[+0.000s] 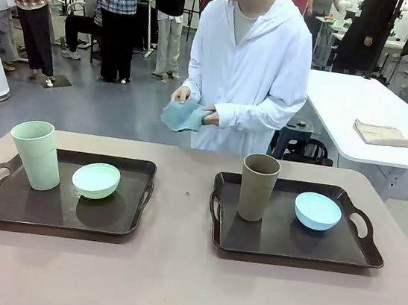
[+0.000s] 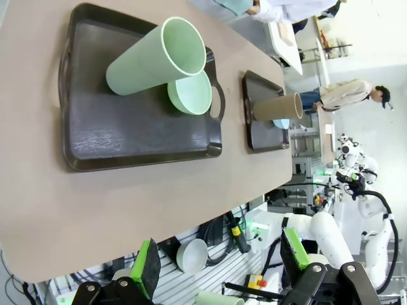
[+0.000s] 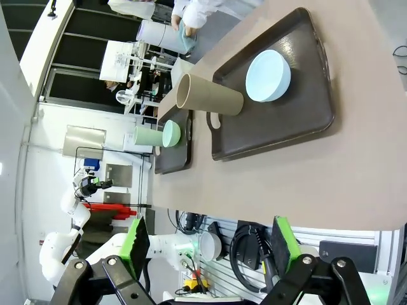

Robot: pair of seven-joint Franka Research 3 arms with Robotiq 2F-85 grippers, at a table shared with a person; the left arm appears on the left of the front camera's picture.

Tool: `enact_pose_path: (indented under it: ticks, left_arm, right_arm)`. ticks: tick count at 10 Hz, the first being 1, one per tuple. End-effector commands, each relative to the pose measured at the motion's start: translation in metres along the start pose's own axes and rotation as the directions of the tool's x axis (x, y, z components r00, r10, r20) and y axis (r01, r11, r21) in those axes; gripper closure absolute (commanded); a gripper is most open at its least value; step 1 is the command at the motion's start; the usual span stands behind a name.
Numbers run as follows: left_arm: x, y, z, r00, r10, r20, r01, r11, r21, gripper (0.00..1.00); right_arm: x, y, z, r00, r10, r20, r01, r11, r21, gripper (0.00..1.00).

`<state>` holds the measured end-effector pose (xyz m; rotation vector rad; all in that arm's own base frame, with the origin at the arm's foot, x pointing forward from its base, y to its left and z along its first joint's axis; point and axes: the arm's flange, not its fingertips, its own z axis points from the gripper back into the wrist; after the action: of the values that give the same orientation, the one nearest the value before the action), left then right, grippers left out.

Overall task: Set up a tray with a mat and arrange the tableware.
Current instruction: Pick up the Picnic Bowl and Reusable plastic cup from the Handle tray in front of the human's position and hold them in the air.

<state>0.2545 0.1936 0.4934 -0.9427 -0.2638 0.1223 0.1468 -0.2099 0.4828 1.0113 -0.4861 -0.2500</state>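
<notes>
A person [image 1: 249, 68] holds a teal mat [image 1: 182, 116] beyond 2 dark trays [image 1: 38, 210] [image 1: 290, 239].

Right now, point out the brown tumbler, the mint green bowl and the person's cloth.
brown tumbler [image 1: 257, 193]: front view, middle of its side wall.
mint green bowl [image 1: 95, 185]: front view, its outer wall.
cloth [image 1: 182, 116]: front view, middle of the fold.

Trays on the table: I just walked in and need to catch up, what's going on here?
A person across the table holds a folded teal mat. The left tray carries the pale green tumbler and mint green bowl, the right tray the brown tumbler and light blue bowl. The left gripper and right gripper are open, holding nothing.
</notes>
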Motion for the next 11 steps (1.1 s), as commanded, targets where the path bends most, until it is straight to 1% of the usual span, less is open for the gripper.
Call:
enact_pose_path:
  ticks: [1, 11]
  left_arm:
    - [0.0008, 0.0004, 0.0009, 1.000, -0.014, 0.007, 0.014, 1.000, -0.021, 0.00]
    - [0.0008, 0.0004, 0.0009, 1.000, -0.014, 0.007, 0.014, 1.000, -0.021, 0.00]
  right_arm:
    - [0.0012, -0.0001, 0.0027, 1.000, 0.016, 0.003, -0.016, 1.000, 0.018, 0.00]
    - [0.0012, -0.0001, 0.0027, 1.000, 0.016, 0.003, -0.016, 1.000, 0.018, 0.00]
